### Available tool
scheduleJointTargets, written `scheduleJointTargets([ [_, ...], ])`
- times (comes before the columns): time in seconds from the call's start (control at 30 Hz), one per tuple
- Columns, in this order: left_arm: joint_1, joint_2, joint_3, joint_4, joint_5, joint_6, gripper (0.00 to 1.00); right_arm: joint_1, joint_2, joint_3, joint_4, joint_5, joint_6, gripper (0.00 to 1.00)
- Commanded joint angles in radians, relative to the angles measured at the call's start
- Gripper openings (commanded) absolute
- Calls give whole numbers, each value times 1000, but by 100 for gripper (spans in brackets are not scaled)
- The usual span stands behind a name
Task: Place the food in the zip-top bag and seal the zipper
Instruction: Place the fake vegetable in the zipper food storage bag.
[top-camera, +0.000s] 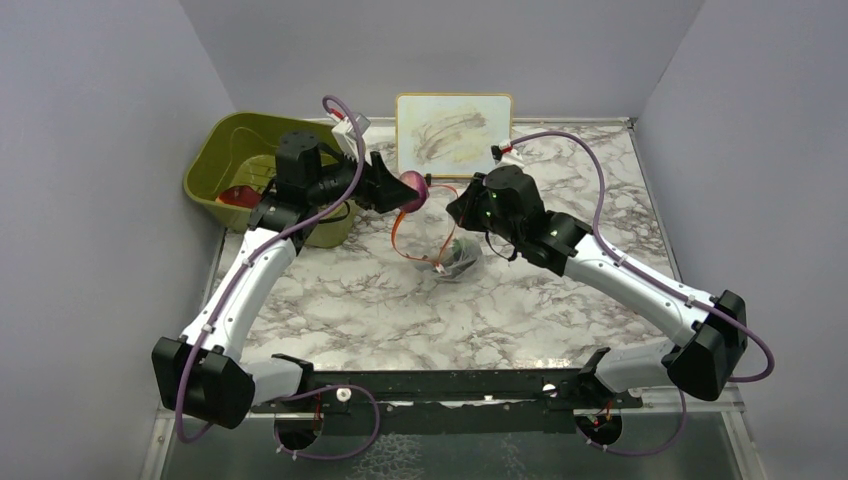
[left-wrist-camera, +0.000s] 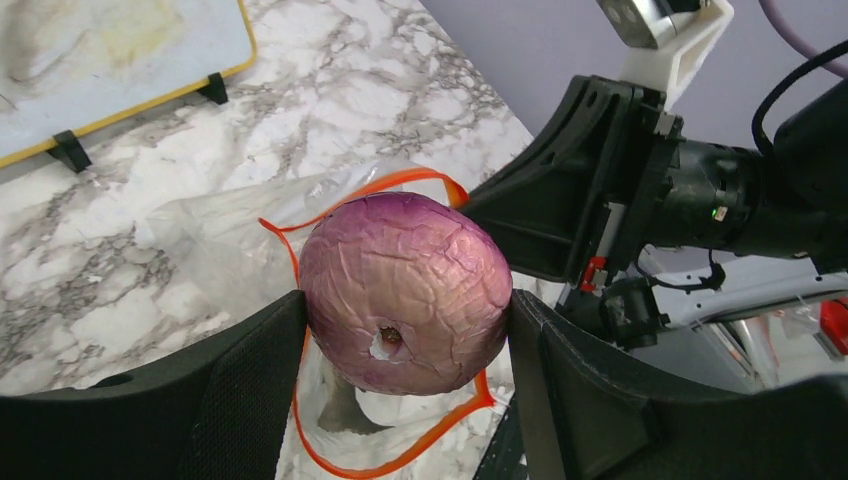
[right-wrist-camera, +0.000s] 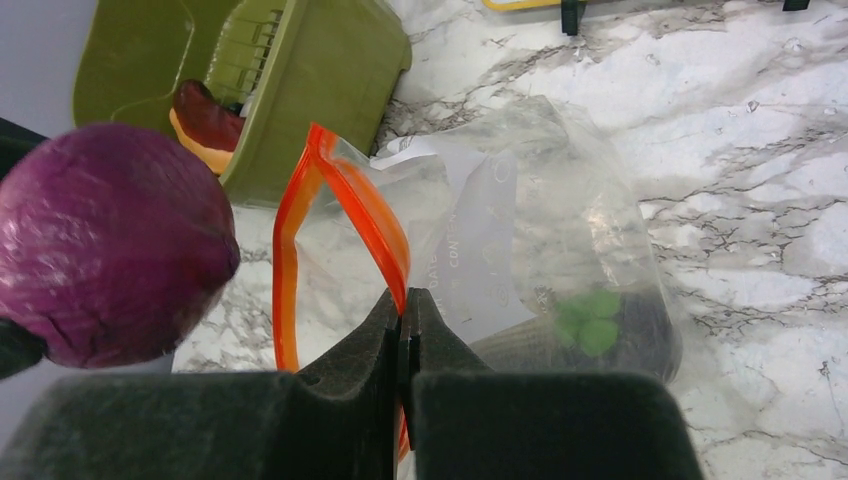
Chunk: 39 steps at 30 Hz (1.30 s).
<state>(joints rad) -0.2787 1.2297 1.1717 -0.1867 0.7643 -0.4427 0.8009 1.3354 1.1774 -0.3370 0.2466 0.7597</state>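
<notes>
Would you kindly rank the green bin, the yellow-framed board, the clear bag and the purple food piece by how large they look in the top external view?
Largest to smallest:
1. green bin
2. yellow-framed board
3. clear bag, its crumpled outline faint, so only roughly placed
4. purple food piece

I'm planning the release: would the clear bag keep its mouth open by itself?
Probably not. The bag looks thin and crinkled, hanging from the right gripper that pinches its orange strip, so it would likely slump if released. The small pieces at its bottom may weigh it down, yet it seems light enough to slide.
</notes>
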Motion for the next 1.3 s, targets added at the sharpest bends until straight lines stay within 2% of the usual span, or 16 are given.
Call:
scheduleJointTargets([
  [0.0,-22,-17,-41,61,89,-39,39,-8,18,19,39,11,18,1],
  [0.27,-66,-11,-89,48,61,-17,41,-8,21,8,51,5,35,1],
  [0.57,-101,33,-98,-4,-2,19,49,-9,15,8,64,-4,36,1],
  [0.93,-110,57,-72,-66,-77,69,67,-8,1,1,64,-5,39,1],
  [1.27,-111,56,-48,-84,-112,91,76,-8,-4,-2,67,-15,39,1],
])
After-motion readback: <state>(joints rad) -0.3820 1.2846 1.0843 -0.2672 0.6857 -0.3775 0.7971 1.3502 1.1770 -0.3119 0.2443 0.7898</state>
